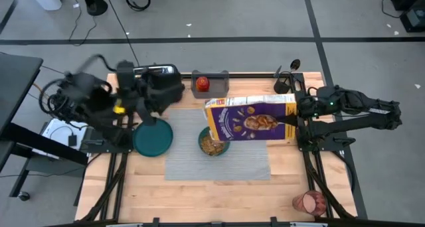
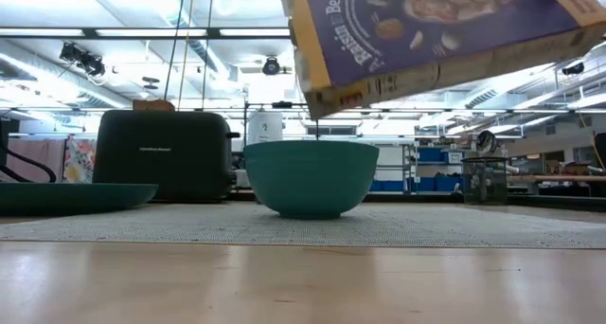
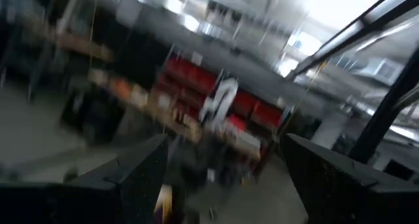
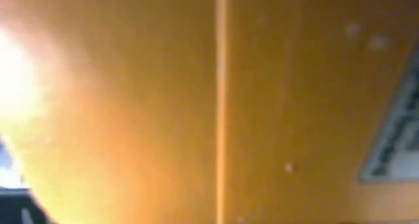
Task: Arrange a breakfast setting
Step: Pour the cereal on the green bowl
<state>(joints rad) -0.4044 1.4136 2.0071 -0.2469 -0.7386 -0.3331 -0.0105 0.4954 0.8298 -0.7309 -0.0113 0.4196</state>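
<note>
A teal bowl (image 1: 214,145) with brown cereal in it stands on the grey ribbed placemat (image 1: 219,162). A teal plate (image 1: 153,138) lies at the mat's left edge. My right gripper (image 1: 297,113) is shut on a purple cereal box (image 1: 251,119), which is tilted above the bowl (image 2: 311,177). My left gripper (image 1: 151,106) is open and empty, raised above the plate's far edge beside the black toaster (image 2: 163,153). A small red fruit (image 1: 202,83) sits in a grey tray. A red cup (image 1: 309,202) lies at the near right. A toast slice sticks up from the toaster. My right gripper holds the cereal box by its right end (image 1: 291,114), coming level from the table's right side. The box's yellow side (image 4: 216,106) fills the right wrist view and hides the fingers. The box is lifted clear and slants, its left end (image 2: 317,101) lowest, above the bowl.
The toaster (image 1: 159,73) stands at the far left, partly under my left arm. A mesh holder with a metal spoon (image 2: 487,177) stands at the far right. Bare wooden table (image 1: 219,197) lies near of the mat.
</note>
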